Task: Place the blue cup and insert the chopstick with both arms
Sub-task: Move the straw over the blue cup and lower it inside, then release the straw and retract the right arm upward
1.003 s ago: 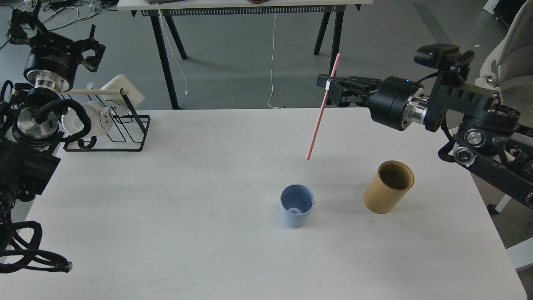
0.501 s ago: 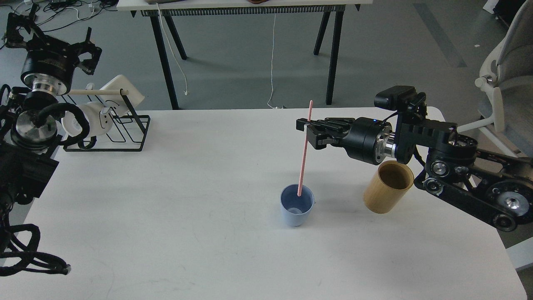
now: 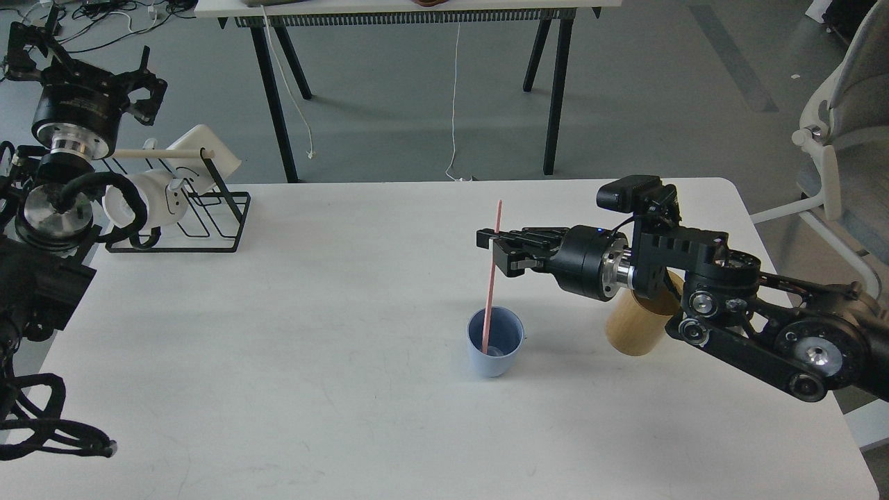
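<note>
The light-blue cup (image 3: 494,342) stands upright on the white table (image 3: 312,347), right of its middle. My right gripper (image 3: 492,249) reaches in from the right and is shut on the pink chopstick (image 3: 490,292) near its upper end. The stick hangs almost upright, and its lower end is inside the cup, near the bottom. My left gripper (image 3: 83,55) is raised at the far left, above the wire rack, with its fingers spread and nothing in it.
A tan wooden cylinder (image 3: 635,326) stands right of the cup, partly hidden by my right arm. A black wire rack (image 3: 201,215) with a pale rod and white mugs sits at the table's back left corner. A white chair (image 3: 847,139) is beyond the right edge.
My right gripper has come down and to the left with the chopstick. The stick's lower end went from above the table into the blue cup. The left arm has barely moved.
</note>
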